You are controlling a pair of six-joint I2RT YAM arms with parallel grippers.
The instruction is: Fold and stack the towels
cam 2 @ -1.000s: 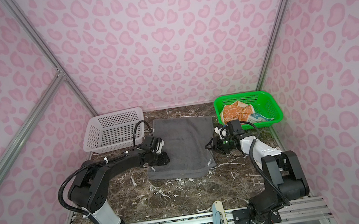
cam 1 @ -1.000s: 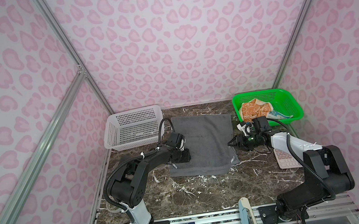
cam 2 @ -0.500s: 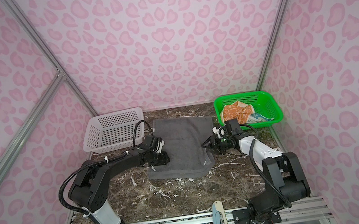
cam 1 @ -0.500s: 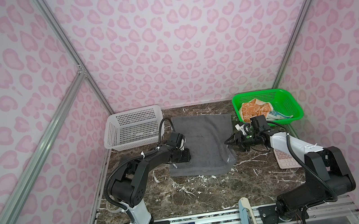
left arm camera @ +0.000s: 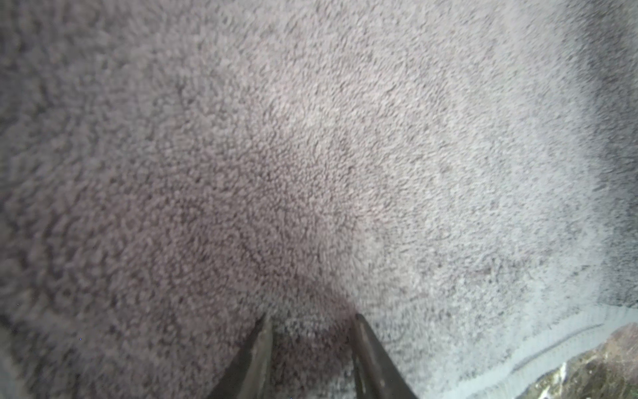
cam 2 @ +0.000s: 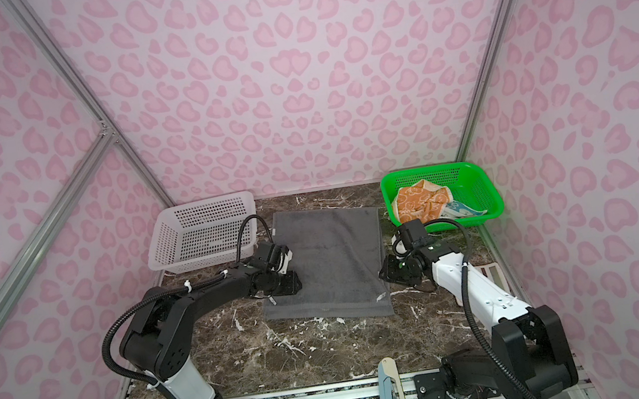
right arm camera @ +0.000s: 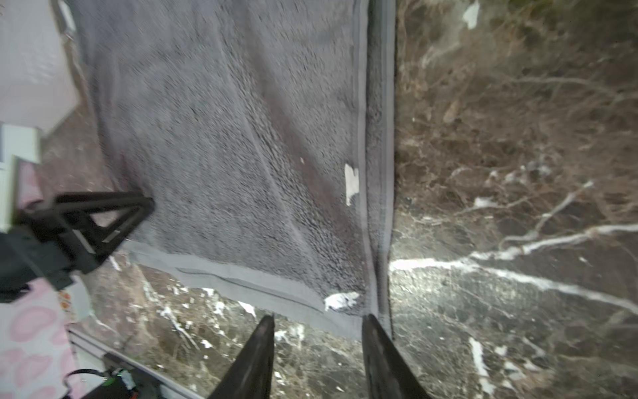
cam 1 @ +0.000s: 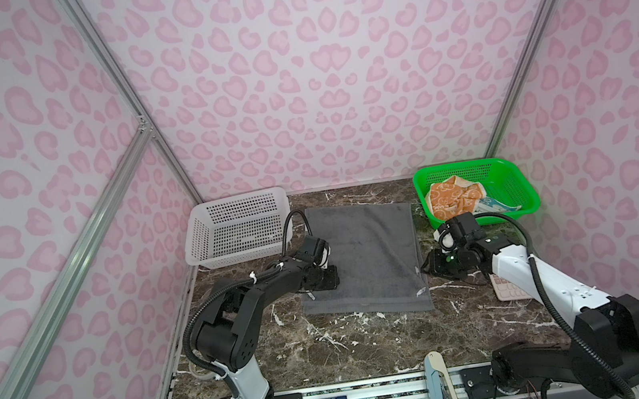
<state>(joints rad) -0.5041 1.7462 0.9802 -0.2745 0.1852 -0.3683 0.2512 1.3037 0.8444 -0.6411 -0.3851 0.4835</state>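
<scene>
One towel at a time: treat the dark grey towel (cam 1: 363, 257) first, spread flat on the surface (cam 1: 371, 353) between the two sets of jaws. Leave the orange towel (cam 1: 452, 200) and the blue towel (cam 1: 497, 206) crumpled in the green basket (cam 1: 468, 167) beyond the right jaws. Note the left jaws parted, tips (left arm camera: 259, 345) down over the terry pile just inside the towel's side edge, nothing clamped; do not assume contact with the cloth. Note the right jaws likewise parted and empty, low beside the opposite edge, hemmed near corner (right arm camera: 345, 324) just ahead of the tips. Slide one tip under the hem on each side, keep the other above, then close fully on a single layer. Match grip positions along both edges for a square fold line. Lift only enough to clear the surface, carry both edges together, lay hem on hem. Avoid dragging, to prevent probable bunching of the limp lower layer.
</scene>
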